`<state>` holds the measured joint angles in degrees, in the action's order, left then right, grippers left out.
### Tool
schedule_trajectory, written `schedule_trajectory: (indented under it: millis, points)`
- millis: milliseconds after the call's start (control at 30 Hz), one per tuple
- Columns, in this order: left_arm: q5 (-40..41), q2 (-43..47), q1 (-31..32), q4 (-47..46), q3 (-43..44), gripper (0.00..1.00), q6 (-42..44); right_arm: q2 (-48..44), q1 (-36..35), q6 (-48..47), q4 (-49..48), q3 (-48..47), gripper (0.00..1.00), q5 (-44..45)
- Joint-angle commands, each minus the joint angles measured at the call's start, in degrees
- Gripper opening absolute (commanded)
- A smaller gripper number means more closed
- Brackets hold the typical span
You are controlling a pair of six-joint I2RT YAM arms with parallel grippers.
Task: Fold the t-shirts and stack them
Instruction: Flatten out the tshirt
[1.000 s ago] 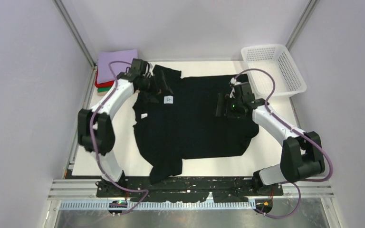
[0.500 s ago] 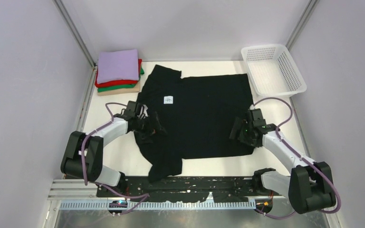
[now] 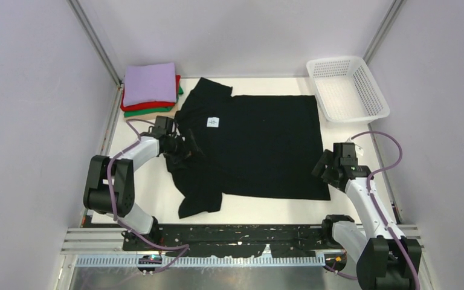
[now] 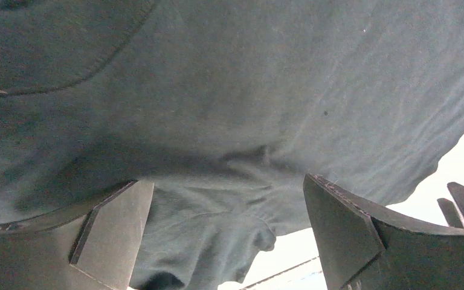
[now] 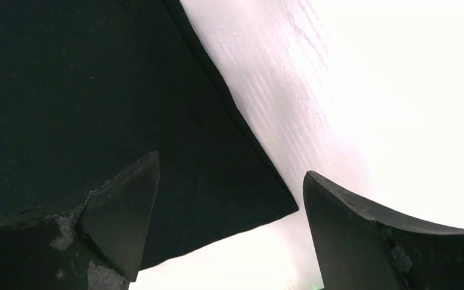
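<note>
The black t-shirt point(image 3: 260, 145) lies spread flat in the middle of the table, its small white label point(image 3: 214, 122) near the collar on the left. One sleeve points to the back left, the other point(image 3: 200, 199) to the near left. My left gripper point(image 3: 185, 148) is open over the shirt's left edge, with bunched black cloth point(image 4: 217, 199) lying between its spread fingers. My right gripper point(image 3: 325, 169) is open at the shirt's right edge. In the right wrist view a hem corner point(image 5: 272, 205) lies between its fingers, on the white table. Folded lavender point(image 3: 150, 83), red, green and tan shirts are stacked at the back left.
A white mesh basket point(image 3: 370, 90) stands at the back right. Grey walls close in the table on both sides and at the back. The black base rail point(image 3: 241, 237) runs along the near edge.
Both arms have drawn back from the far side. The shirt now lies flatter and its near sleeve has come off the base rail. My right gripper has moved right to the shirt's edge.
</note>
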<state>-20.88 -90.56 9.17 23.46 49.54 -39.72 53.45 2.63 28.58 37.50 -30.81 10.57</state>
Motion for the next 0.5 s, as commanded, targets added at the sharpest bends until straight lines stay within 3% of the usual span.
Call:
schedule_trajectory:
  millis: [0, 167, 267, 467]
  points:
    - [6.0, 3.4, -0.7, 5.2, 3.5, 1.0, 4.2, -2.6, 0.2, -3.7, -1.4, -5.0, 0.95, -0.8]
    - [8.2, 9.5, 0.6, 10.3, 3.9, 1.0, 6.3, -4.0, -0.8, -6.0, -5.4, -7.2, 0.96, -9.0]
    - [6.5, 10.6, 1.2, 9.5, 4.3, 1.0, 6.5, -1.4, -5.9, -6.9, -9.1, -7.9, 0.96, -12.0]
    - [2.3, 1.3, 1.5, 7.3, 10.5, 1.0, 6.2, 11.6, -12.2, -7.1, -15.5, -12.8, 0.95, -11.8]
